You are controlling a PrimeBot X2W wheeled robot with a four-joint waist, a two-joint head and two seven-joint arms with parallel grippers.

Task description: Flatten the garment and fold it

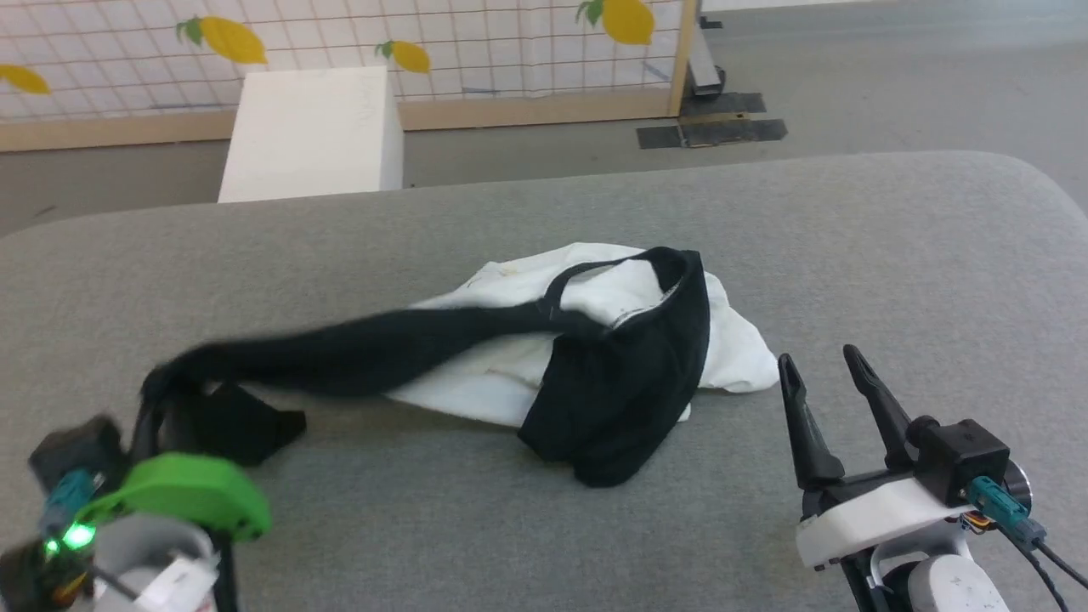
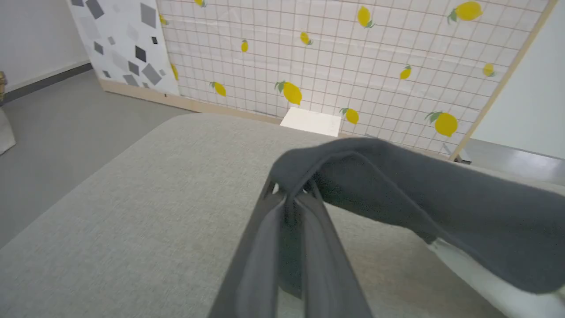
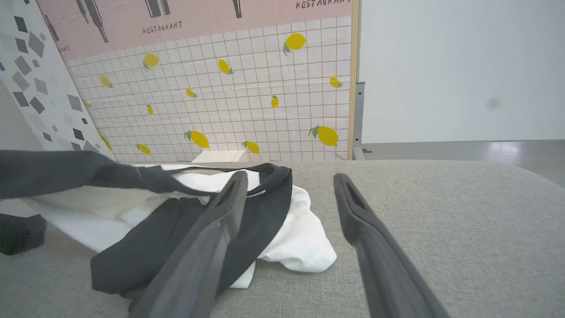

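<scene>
The garment (image 1: 595, 340) lies crumpled in the middle of the grey table (image 1: 892, 272), a white body with a black collar and black sleeves. One black sleeve (image 1: 357, 353) is stretched out toward the lower left and lifted off the cloth. My left gripper (image 1: 157, 399) is shut on the end of that sleeve. In the left wrist view the fingers (image 2: 265, 247) pinch the dark fabric (image 2: 419, 190) at their tips. My right gripper (image 1: 818, 359) stands open just right of the garment, nothing between its fingers. The right wrist view shows the garment (image 3: 304, 238) under and left of the open gripper (image 3: 291, 179).
A white box (image 1: 314, 127) stands on the floor beyond the table's far edge. Behind it is a lemon-print screen (image 1: 476, 42) with a wooden frame. The table's rounded corners show at the far left and far right.
</scene>
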